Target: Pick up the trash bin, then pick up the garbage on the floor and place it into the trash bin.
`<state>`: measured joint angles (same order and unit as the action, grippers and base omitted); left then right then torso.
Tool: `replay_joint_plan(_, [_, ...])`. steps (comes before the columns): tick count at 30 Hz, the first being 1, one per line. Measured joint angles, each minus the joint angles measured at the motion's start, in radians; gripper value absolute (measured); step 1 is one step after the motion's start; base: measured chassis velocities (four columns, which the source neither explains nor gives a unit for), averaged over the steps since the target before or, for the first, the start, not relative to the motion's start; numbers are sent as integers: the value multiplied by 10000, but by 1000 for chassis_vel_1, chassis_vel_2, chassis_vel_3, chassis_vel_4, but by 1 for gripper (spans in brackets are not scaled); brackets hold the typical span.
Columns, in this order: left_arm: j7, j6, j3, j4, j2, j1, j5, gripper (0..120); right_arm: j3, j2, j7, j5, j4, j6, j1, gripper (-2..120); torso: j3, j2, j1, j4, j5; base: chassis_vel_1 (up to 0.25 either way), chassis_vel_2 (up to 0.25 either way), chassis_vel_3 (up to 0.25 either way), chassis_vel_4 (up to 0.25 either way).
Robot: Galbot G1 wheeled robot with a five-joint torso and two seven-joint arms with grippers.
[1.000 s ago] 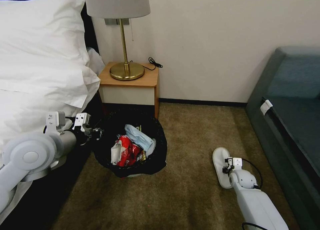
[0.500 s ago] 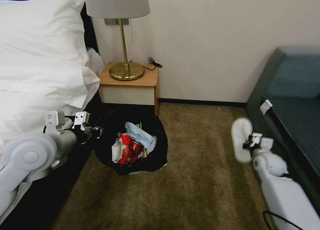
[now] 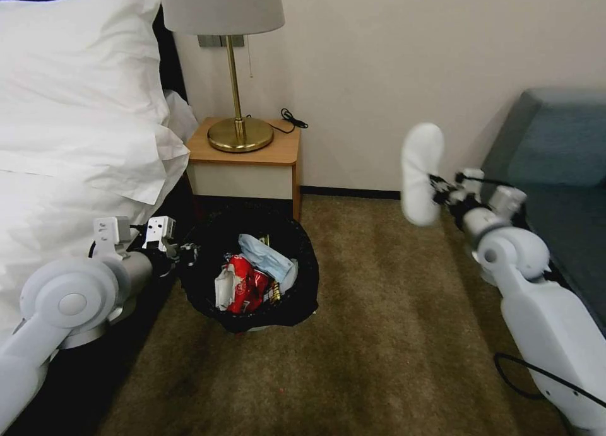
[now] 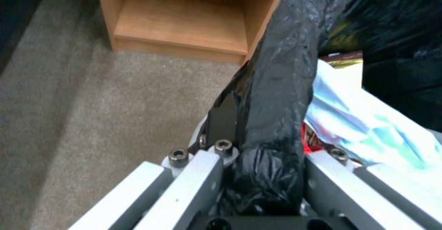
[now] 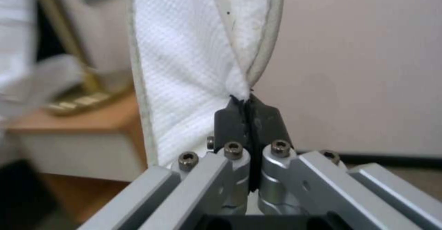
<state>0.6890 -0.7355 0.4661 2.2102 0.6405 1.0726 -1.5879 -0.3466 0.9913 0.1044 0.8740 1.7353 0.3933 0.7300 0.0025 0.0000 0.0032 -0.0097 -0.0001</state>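
The right gripper (image 3: 442,190), pinching a slipper (image 3: 421,171), has risen off the floor right of the bin (image 3: 252,273), whose rim the left gripper (image 3: 183,253) is apparently clamping.

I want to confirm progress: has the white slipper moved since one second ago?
Yes. The right gripper, shut on the white slipper, has lifted it off the carpet; it now hangs against the wall, level with the nightstand. The left gripper holds the trash bin.

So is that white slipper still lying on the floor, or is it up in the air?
In the air. The right gripper pinches the slipper by its edge, holding it above the carpet.
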Motion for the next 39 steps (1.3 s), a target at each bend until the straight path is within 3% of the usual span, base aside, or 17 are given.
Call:
replay_joint_plan(16, [-255, 1, -288, -404, 179, -265, 137, 3, 2231, 981, -677, 1864, 370, -270, -2032, 0, 0, 0, -1, -2, 0, 0, 0, 0, 0])
replay_joint_plan(22, [-344, 1, -327, -527, 276, -358, 86, 3, 3330, 1546, -735, 2072, 605, -531, -1962, 0, 0, 0, -1, -1, -1, 0, 0, 0, 0])
replay_joint_plan(39, [-413, 1, -336, -807, 429, -386, 87, 3, 4334, 1724, -526, 2299, 1382, -540, -1689, 0, 0, 0, -2, -3, -1, 0, 0, 0, 0])
